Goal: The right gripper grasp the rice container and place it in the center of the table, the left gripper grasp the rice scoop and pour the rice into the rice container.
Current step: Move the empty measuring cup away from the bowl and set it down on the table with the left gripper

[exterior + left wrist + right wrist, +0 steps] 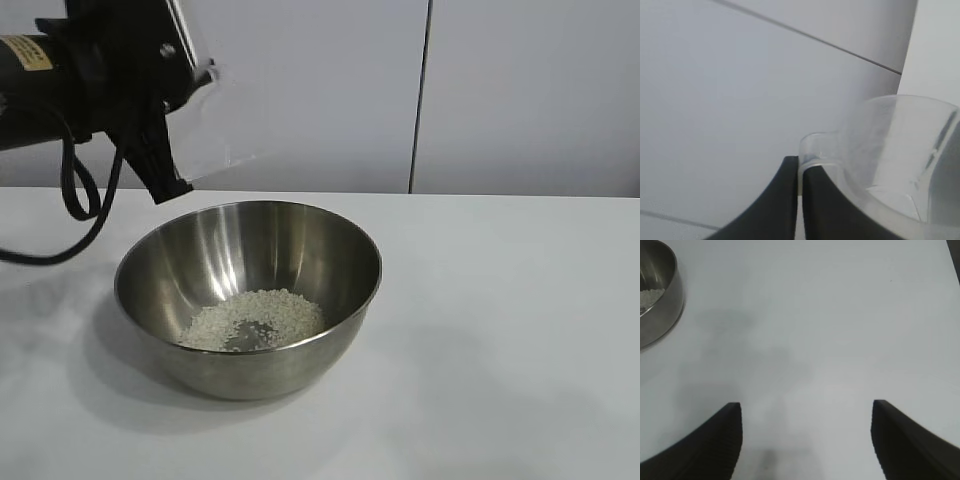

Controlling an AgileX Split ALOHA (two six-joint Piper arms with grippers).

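A steel bowl (249, 297) stands on the white table (500, 330), a loose pile of rice (255, 320) in its bottom. Above its far left rim, the left gripper (165, 175) hangs in the air, clamped on a clear plastic cup (205, 120). Only the left wrist view shows the grip up close: both fingers pinch the cup's handle. The right wrist view alone shows the right gripper (805, 440), spread wide over bare table, well apart from the bowl.
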